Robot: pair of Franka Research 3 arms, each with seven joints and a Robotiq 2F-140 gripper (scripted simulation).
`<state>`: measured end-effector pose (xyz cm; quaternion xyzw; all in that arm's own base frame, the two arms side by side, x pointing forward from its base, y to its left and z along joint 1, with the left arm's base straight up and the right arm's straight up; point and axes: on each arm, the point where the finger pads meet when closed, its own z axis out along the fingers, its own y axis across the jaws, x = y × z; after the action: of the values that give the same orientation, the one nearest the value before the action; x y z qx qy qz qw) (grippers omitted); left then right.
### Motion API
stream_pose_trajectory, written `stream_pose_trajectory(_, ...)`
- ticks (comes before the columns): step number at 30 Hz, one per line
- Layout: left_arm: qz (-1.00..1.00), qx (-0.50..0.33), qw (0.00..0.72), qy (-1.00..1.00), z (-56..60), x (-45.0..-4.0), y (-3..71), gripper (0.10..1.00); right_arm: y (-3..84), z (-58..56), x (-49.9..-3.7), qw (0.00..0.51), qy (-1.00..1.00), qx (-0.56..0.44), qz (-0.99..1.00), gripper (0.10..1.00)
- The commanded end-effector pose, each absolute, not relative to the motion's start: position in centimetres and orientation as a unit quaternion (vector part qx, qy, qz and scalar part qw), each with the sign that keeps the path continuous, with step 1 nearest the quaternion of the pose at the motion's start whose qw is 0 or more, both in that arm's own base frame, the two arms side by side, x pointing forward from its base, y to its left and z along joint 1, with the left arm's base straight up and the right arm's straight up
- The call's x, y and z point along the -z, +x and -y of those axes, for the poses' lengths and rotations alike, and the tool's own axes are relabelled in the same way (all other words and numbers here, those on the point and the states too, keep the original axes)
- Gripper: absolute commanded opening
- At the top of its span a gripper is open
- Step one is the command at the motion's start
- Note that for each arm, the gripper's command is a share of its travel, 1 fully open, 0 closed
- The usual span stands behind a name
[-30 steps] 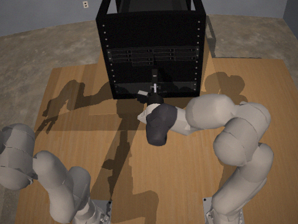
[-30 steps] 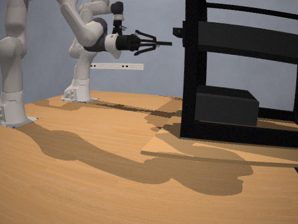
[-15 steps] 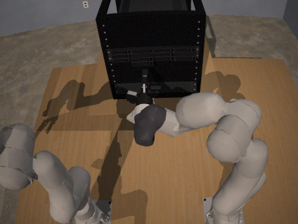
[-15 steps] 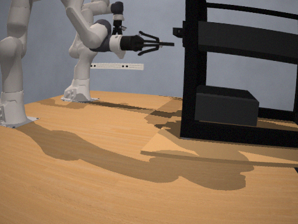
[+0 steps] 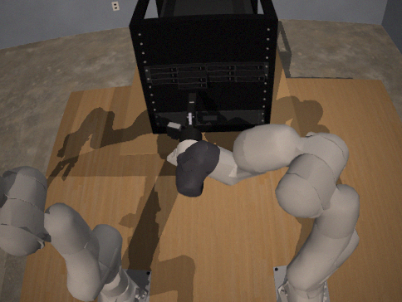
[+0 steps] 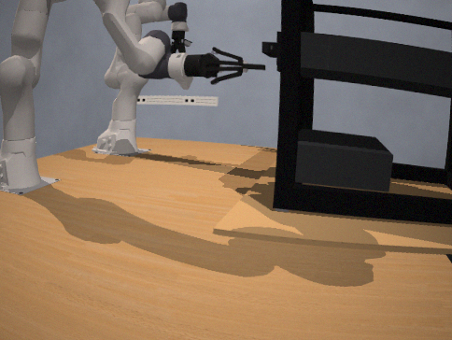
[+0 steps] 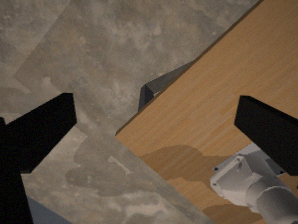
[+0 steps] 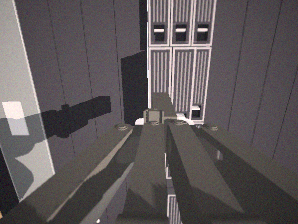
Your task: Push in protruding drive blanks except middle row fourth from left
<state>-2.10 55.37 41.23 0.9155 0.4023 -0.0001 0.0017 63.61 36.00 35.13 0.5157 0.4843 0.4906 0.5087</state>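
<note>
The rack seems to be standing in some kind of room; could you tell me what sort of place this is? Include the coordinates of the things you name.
Probably a robotics lab or test cell: two robot arms (image 5: 266,147) (image 6: 23,93) bolted near a wooden table's edge face a black rack (image 5: 203,41) (image 6: 291,117).
</note>
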Motion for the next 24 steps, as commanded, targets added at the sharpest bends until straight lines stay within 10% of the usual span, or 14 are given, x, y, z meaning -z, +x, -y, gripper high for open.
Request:
stream_pose_trajectory(1,-0.401,0.000,0.000,0.916,-55.4,-41.3,-2.2,1.000,63.6,-36.0,-35.2,0.513,0.513,-0.486,-0.486,0.099)
stream_pose_trajectory(24,-0.401,0.000,0.000,0.916,-55.4,-41.3,-2.2,1.000,67.5,-35.8,-35.2,0.513,0.513,-0.486,-0.486,0.099)
